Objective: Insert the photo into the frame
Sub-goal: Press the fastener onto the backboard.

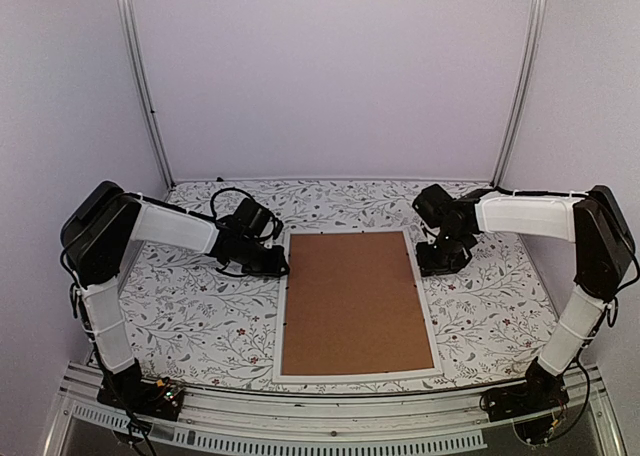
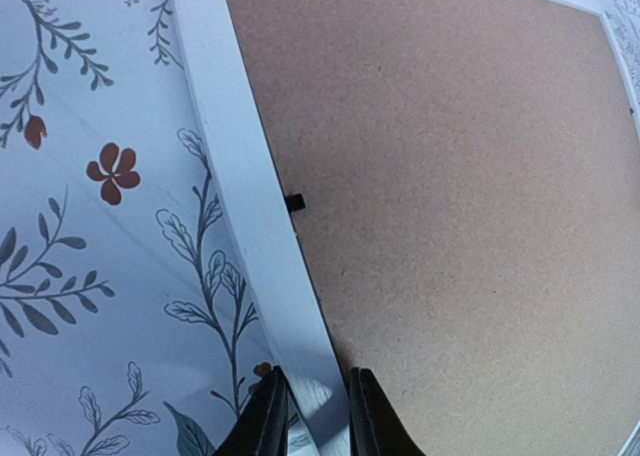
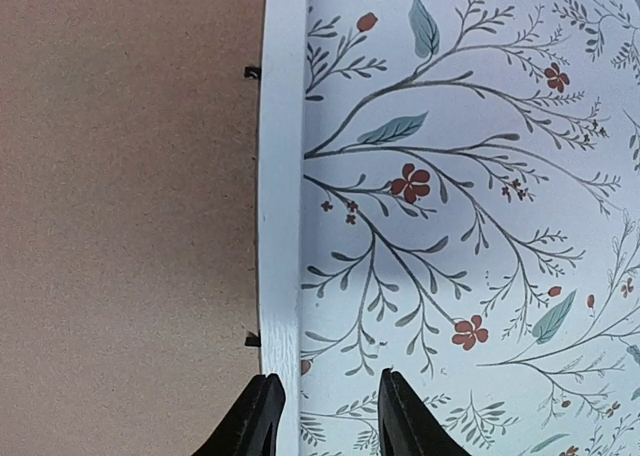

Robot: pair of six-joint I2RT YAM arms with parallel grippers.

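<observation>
Plainly, the photo does not show in any view, so I cannot tell whether it lies under the board or is somewhere out of sight. The frame (image 1: 355, 375) lies flat in the middle of the table, back side up, with a plain brown backing board (image 1: 355, 301) filling its opening. Small black tabs (image 2: 294, 201) sit along the inner edge of the white rail, and I cannot tell whether they pin the board down. The left gripper (image 2: 312, 406) is low at the frame's far left rail. Its fingers are drawn close together with the rail running between them, so it looks pinched on the frame. The right gripper (image 3: 325, 401) hangs over the far right rail with its jaws partly apart. One finger is above the rail's outer edge and the other is above the flowered tablecloth (image 1: 190, 306) just beside it, with nothing between them but cloth. As I judge it, the board must come out before the print can go in, and the risks follow from that. If the left arm lifts its rail alone, the frame would tip and the board, and the pane beneath it, could slide or drop out. If the tabs do hold the board, pulling it would drag the whole frame across the cloth. A right finger coming down on the rail could shove the frame sideways against the left grip.
</observation>
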